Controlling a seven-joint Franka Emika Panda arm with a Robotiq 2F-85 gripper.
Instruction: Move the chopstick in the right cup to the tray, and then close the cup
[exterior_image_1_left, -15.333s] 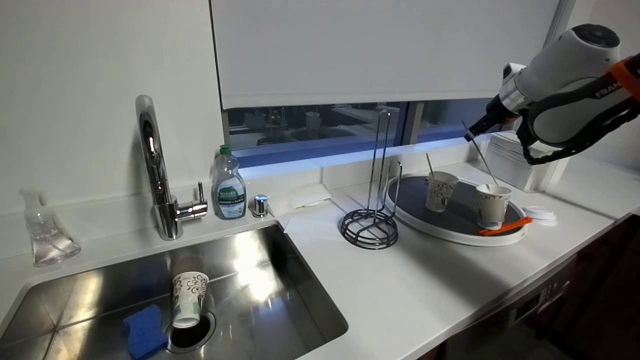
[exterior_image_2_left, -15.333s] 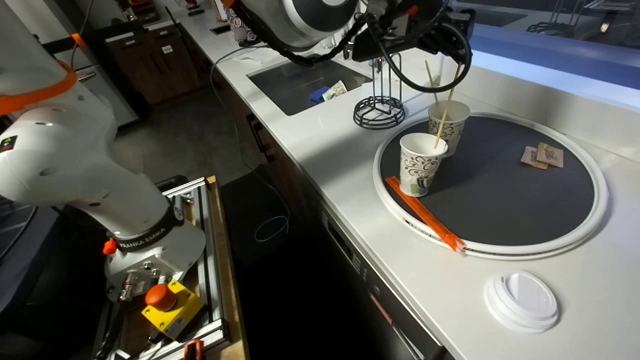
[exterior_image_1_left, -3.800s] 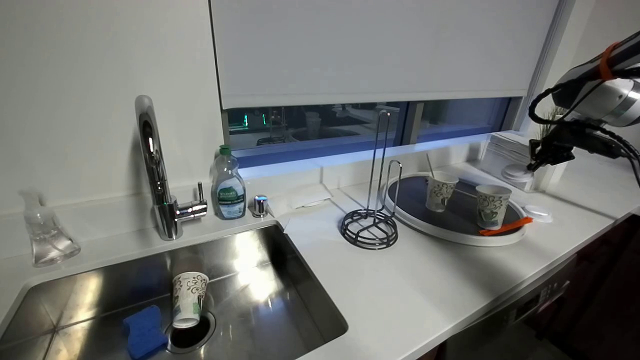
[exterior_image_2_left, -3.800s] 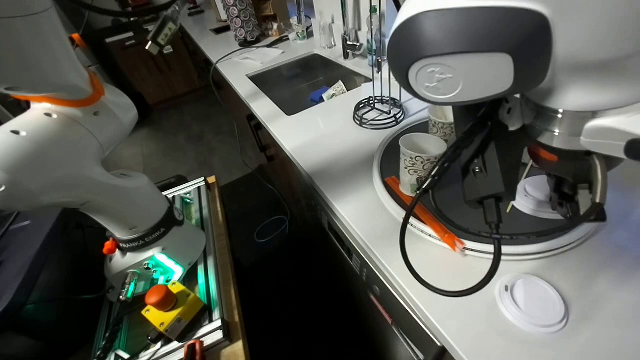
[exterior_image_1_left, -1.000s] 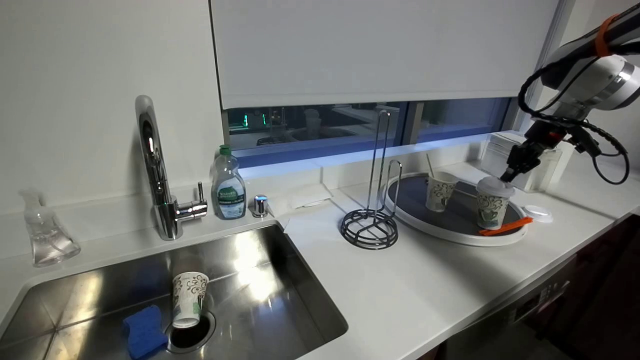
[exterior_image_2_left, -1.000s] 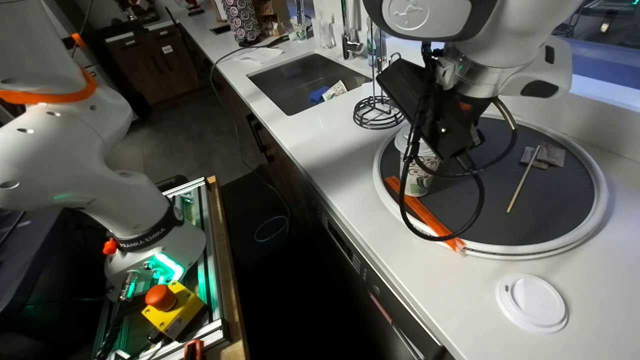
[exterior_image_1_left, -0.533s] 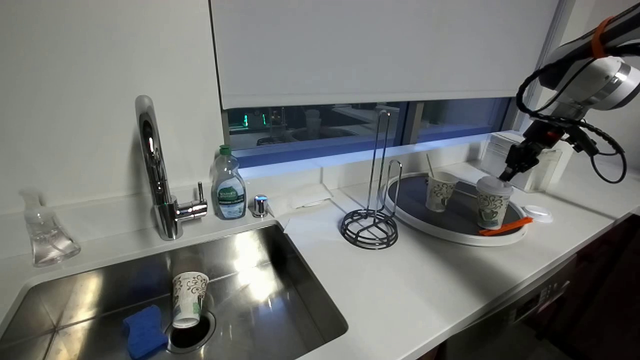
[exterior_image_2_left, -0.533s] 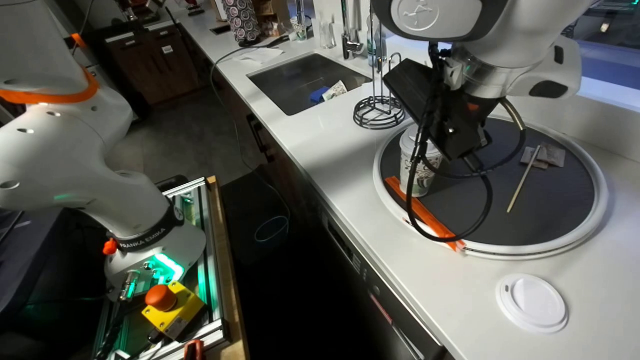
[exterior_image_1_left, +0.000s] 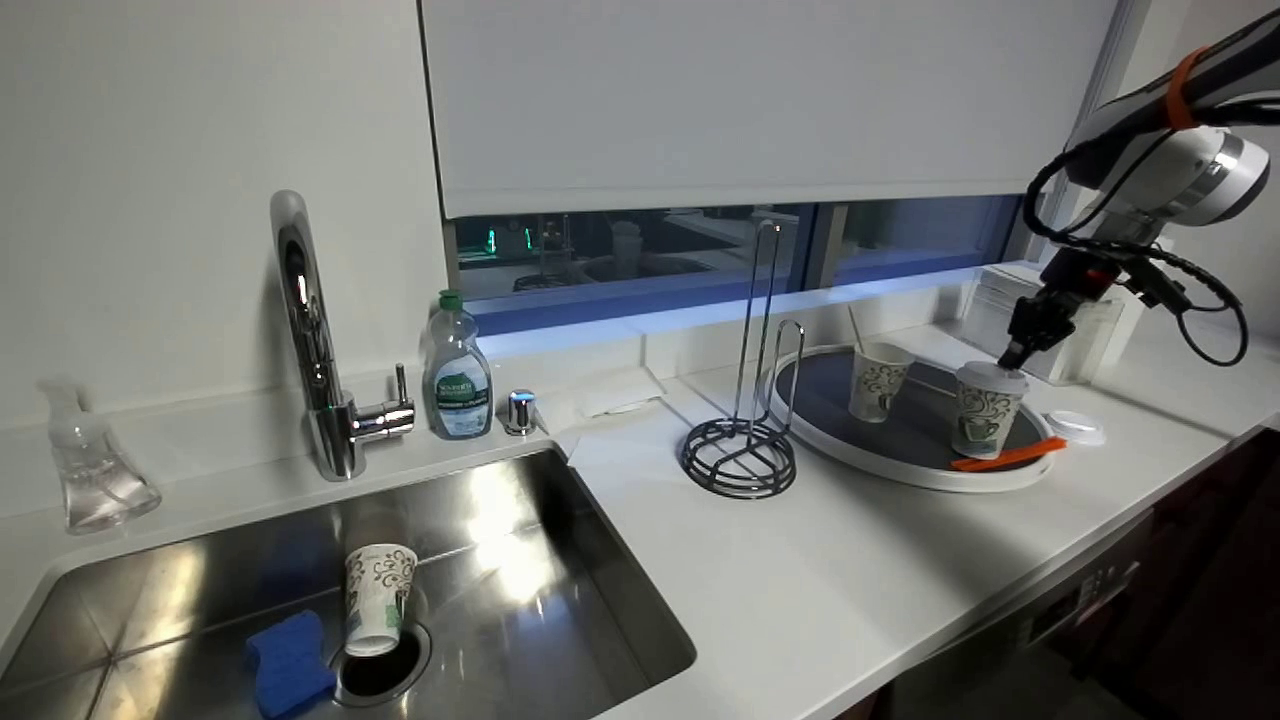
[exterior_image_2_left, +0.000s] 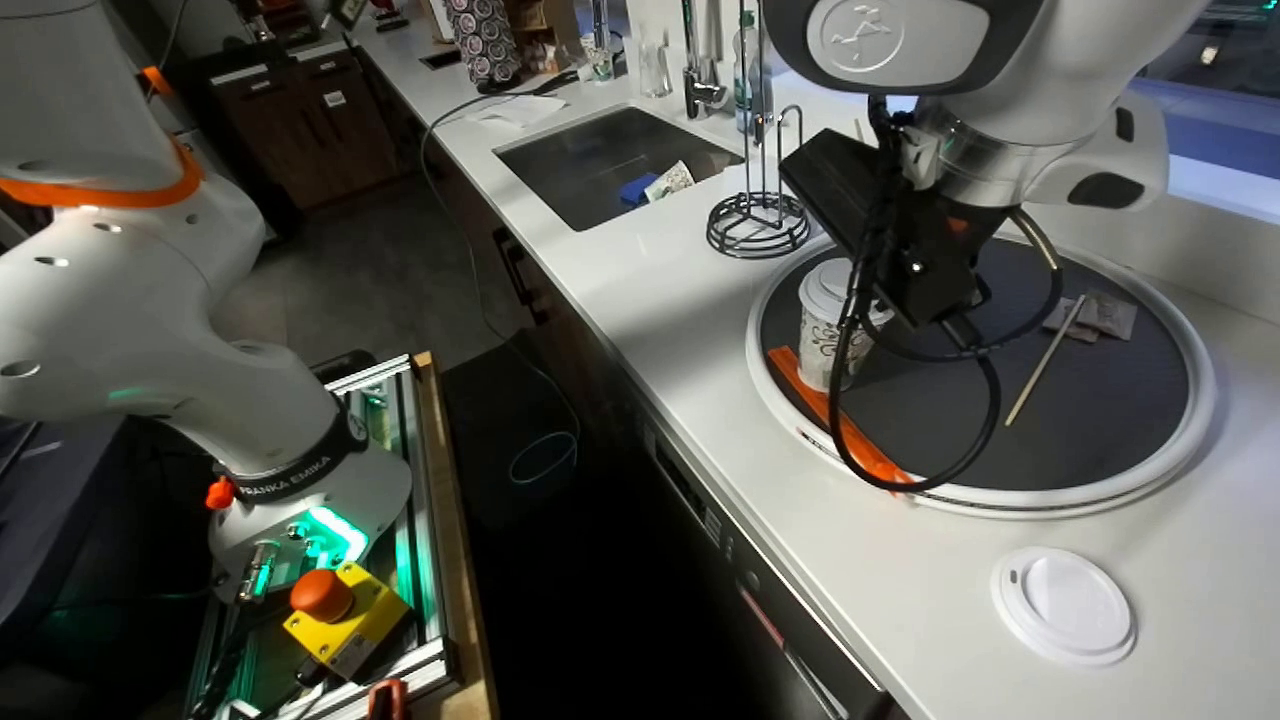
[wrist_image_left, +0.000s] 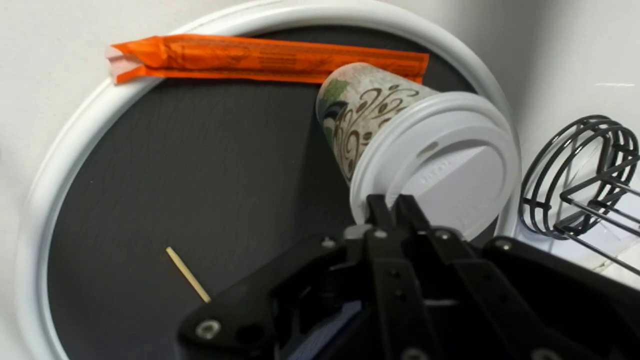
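One gripper (wrist_image_left: 391, 201), slanted downward, presses on the lid (wrist_image_left: 452, 167) atop the cup (wrist_image_left: 372, 112)

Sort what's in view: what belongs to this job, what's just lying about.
For the job:
tray
lidded cup
white lid on it
chopstick lying on the tray
gripper at the lid's edge

Just lying about:
open cup with a stick in it
loose lid beside the tray
orange packet
small packets
paper cup in the sink
blue sponge
soap bottle
wire rack

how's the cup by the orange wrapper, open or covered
Covered: the wrist view shows a white lid over the cup; whether pressed fully down, I cannot tell.
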